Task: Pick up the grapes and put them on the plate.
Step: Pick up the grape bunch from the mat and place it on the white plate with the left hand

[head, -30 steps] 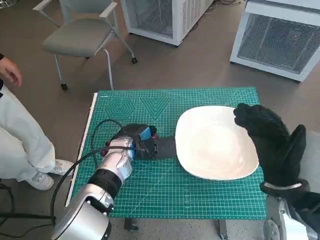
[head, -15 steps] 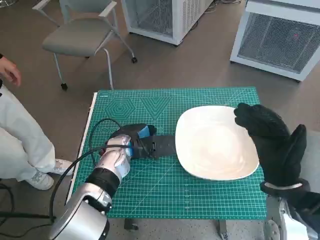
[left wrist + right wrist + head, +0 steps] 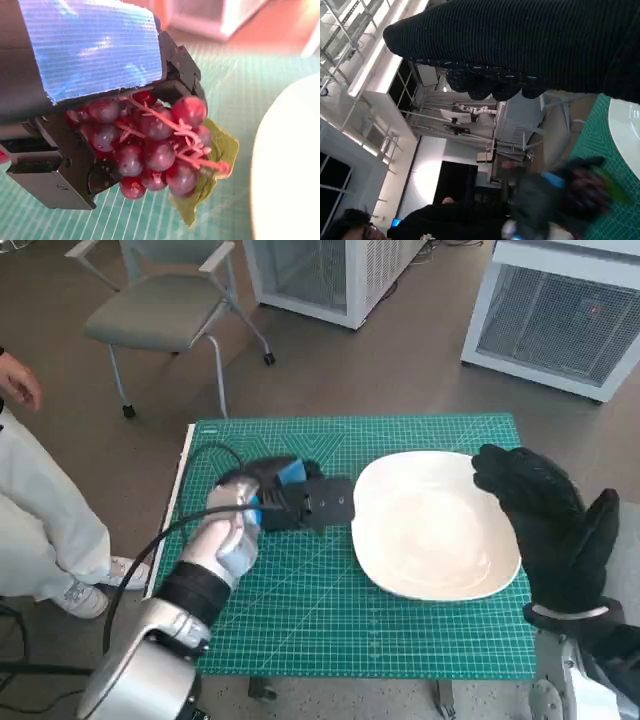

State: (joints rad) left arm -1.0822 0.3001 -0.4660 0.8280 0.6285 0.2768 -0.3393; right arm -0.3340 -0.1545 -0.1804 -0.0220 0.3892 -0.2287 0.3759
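1. My left hand [image 3: 95, 100] grips the grapes [image 3: 160, 147], clear of the green mat [image 3: 300, 610].
2. They hang just beside the white plate [image 3: 430, 530].
3. My right hand [image 3: 545, 525] hovers at the plate's far edge, fingers apart, holding nothing.

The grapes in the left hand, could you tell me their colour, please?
Dark red grapes; the left wrist view shows them best.

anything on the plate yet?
No. The white plate shows only a bare surface. The grapes sit in the left robot hand, beside the plate. The right robot hand covers its far-right rim.
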